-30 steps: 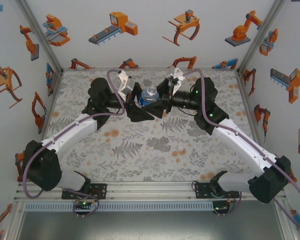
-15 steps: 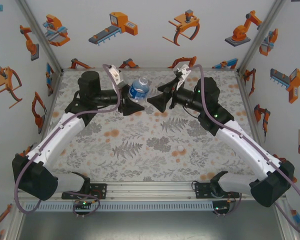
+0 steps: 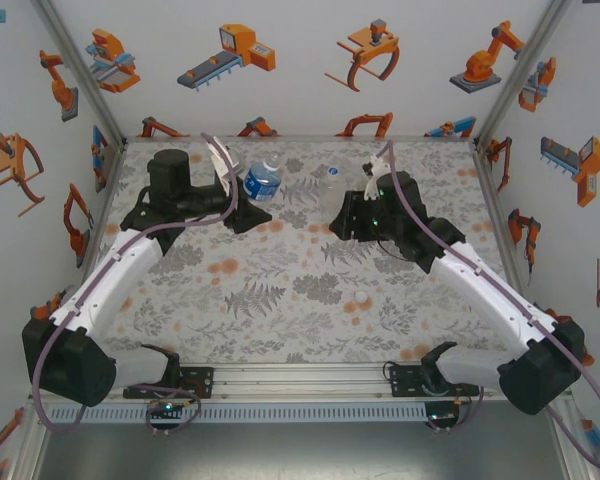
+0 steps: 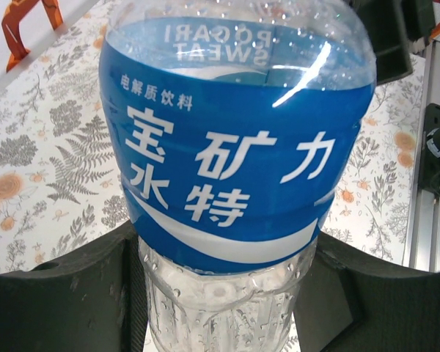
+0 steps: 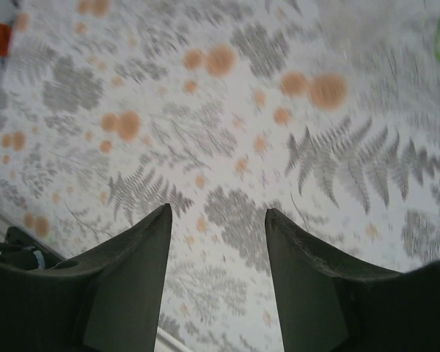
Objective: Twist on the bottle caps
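Floral tabletop — left gripper clamps the blue-label bottle; right gripper parted, holding nothing.

Left arm is stretching forward to the blue-label bottle. Left gripper is clamping the bottle low on its body, one finger on each side. Right arm is reaching forward, to the bottle's right. Right gripper is slanting down to the left, jaws standing apart, empty.

bottle: blue label, white txt | table: grey ferns, orange blooms
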Controlling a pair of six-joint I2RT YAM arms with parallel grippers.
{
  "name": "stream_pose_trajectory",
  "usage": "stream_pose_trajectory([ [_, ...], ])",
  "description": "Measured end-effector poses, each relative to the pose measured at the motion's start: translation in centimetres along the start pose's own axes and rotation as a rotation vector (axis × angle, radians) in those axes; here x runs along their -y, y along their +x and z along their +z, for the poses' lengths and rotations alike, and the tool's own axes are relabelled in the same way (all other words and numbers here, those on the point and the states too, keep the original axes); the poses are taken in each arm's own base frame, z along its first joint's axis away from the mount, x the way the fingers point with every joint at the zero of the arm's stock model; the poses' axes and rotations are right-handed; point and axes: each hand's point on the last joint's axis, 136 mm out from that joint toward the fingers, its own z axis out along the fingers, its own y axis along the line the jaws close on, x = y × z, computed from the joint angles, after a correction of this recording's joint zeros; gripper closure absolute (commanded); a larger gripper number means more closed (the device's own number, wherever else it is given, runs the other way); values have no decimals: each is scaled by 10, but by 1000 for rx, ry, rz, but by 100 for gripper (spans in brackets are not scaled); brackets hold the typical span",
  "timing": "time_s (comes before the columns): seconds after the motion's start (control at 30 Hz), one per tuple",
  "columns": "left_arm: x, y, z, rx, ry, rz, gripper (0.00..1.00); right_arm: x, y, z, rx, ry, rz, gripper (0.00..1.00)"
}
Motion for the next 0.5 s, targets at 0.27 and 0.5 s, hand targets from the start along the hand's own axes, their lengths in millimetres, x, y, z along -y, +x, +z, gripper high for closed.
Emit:
stream_pose_trajectory([
  [0.27, -1, 3, 0, -8, -4, -7, 100, 56, 87, 28, -284, 195, 123, 53],
  [0.5, 0, 5, 0, -16, -2, -11, 100, 91, 139, 42, -452, 334, 142, 51],
])
